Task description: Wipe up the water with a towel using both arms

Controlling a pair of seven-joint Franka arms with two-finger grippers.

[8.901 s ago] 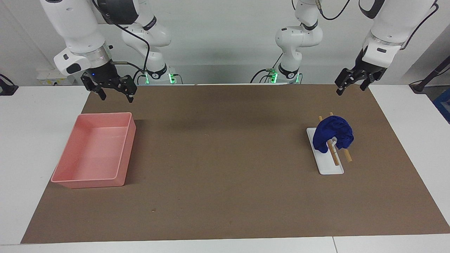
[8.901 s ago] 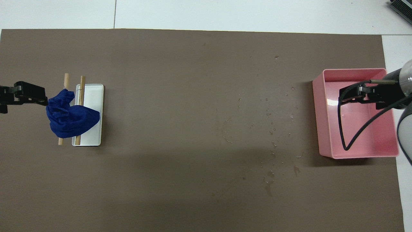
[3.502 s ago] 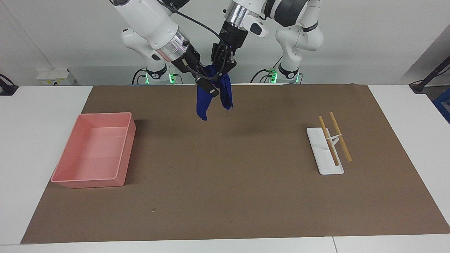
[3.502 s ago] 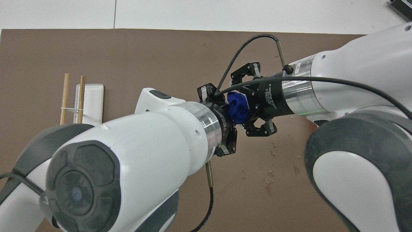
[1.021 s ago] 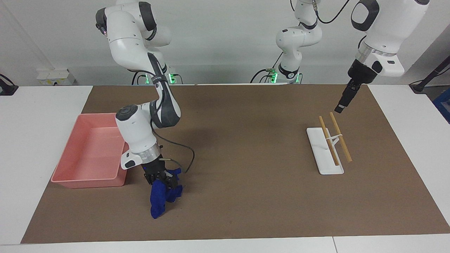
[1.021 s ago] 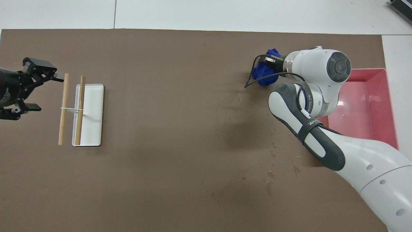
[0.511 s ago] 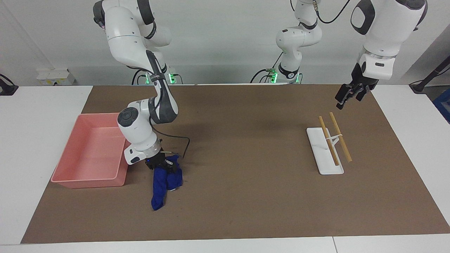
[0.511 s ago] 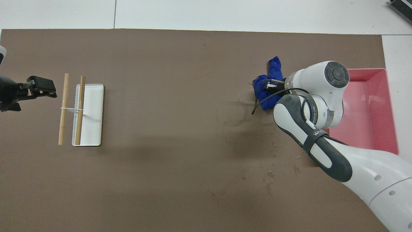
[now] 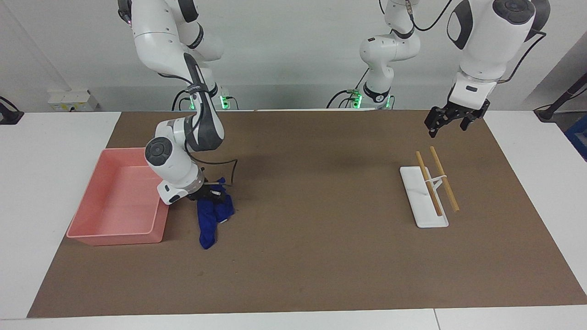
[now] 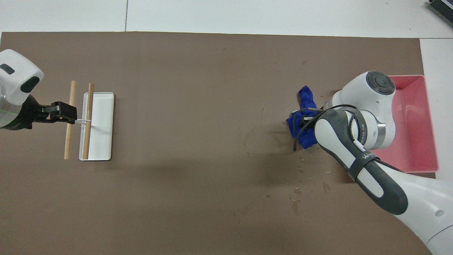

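Right gripper [image 9: 208, 194] low beside pink tray [image 9: 98, 215], apparently clamped on blue towel [image 9: 210, 220] lying on brown mat [image 9: 321, 256]. Forearm lettering unreadable. Left gripper [image 9: 451, 120] waits, jaws parted, empty, over the mat near the wooden-rod rack [image 9: 431, 192].

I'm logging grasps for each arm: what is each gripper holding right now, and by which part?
The right gripper holds the towel by its bunched upper end; the tail trails on the mat. The left gripper holds nothing.
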